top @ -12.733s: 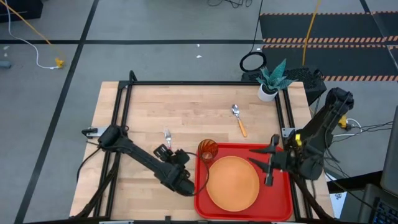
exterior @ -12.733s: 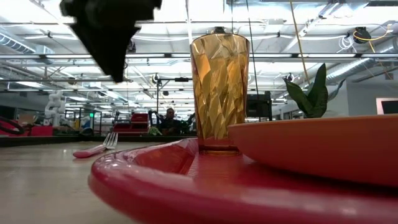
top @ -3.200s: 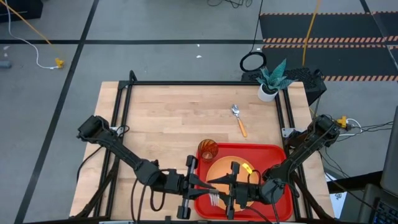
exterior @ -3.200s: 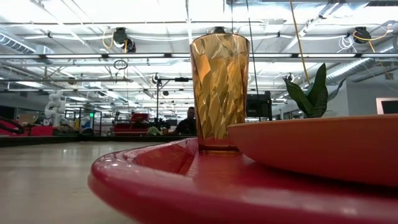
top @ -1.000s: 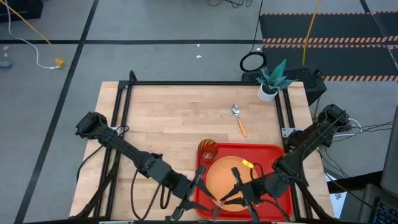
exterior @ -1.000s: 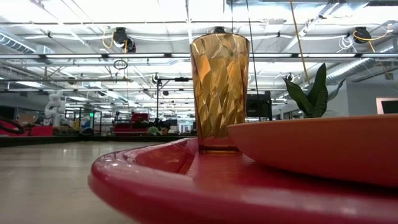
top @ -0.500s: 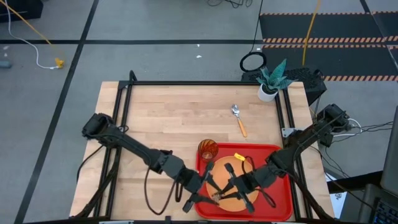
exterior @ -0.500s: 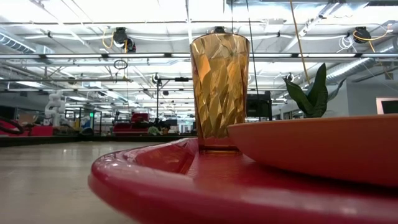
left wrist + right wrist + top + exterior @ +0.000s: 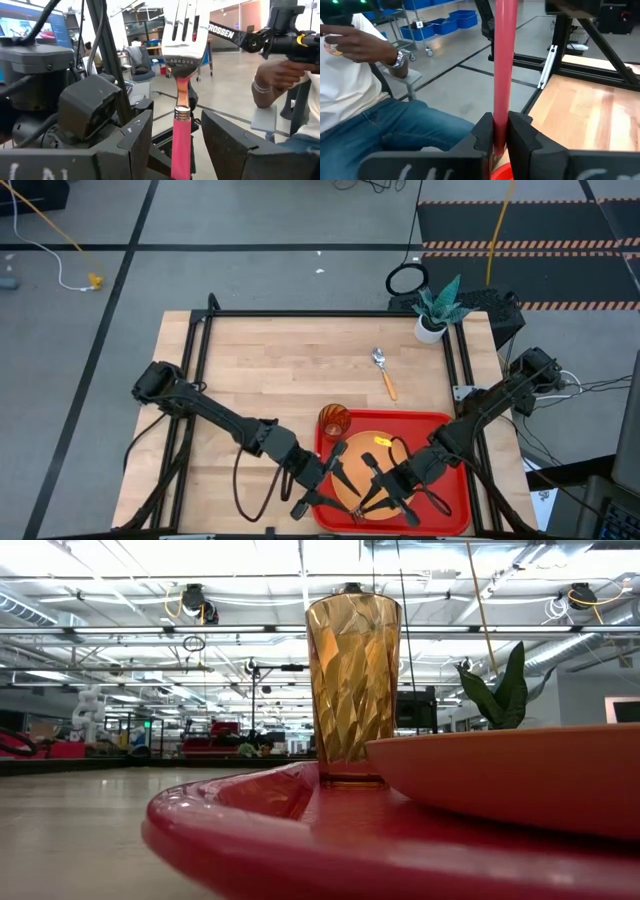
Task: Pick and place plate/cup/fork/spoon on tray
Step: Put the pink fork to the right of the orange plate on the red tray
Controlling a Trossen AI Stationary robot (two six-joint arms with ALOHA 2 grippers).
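Fork [image 9: 183,60] now over plate [image 9: 352,472], right pincer [image 9: 500,131] clamping

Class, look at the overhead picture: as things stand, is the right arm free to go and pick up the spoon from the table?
Probably not yet. The right gripper is shut on the fork over the tray, so it is occupied. The spoon itself lies unobstructed on the table.

– Left arm?
– Reaches in from the table's left; left gripper [image 9: 330,485] high over the near edge, fingers [image 9: 134,145] spread.
– Right arm?
– Reaches opposite; right gripper [image 9: 368,493] clamped tight.
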